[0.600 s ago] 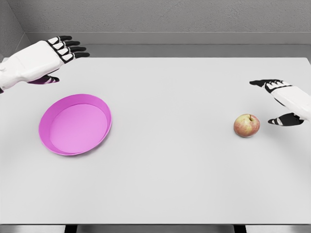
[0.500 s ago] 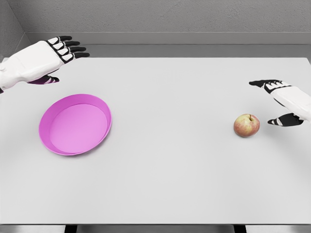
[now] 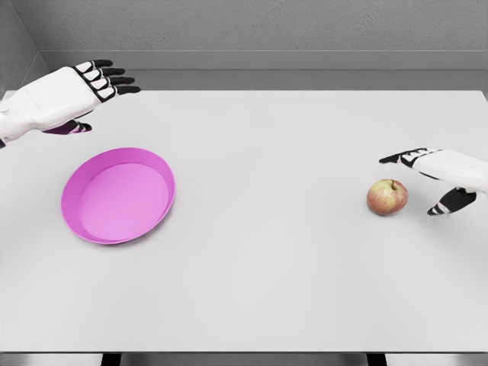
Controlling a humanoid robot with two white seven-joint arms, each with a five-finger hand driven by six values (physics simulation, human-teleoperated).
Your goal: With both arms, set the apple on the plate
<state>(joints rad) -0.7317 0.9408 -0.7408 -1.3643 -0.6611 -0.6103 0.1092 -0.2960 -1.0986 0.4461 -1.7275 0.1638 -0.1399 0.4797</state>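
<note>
A red-yellow apple (image 3: pixel 387 197) sits upright on the white table at the right. My right hand (image 3: pixel 427 180) hovers just right of it, open, with its fingers reaching over the apple's far side and its thumb low at the near right; it does not touch the fruit. The pink plate (image 3: pixel 162 172) lies on the left half of the table. Above and behind the plate, my left hand (image 3: pixel 97 90) hangs open with straight fingers pointing right and holds nothing.
The white table (image 3: pixel 267 267) spreads wide between plate and apple. Its far edge meets a grey wall, and its near edge runs along the bottom of the view.
My right hand has dropped lower and shifted left, closer to the apple, with its fingers now level with the fruit's top. The left hand, plate and apple stay put.
</note>
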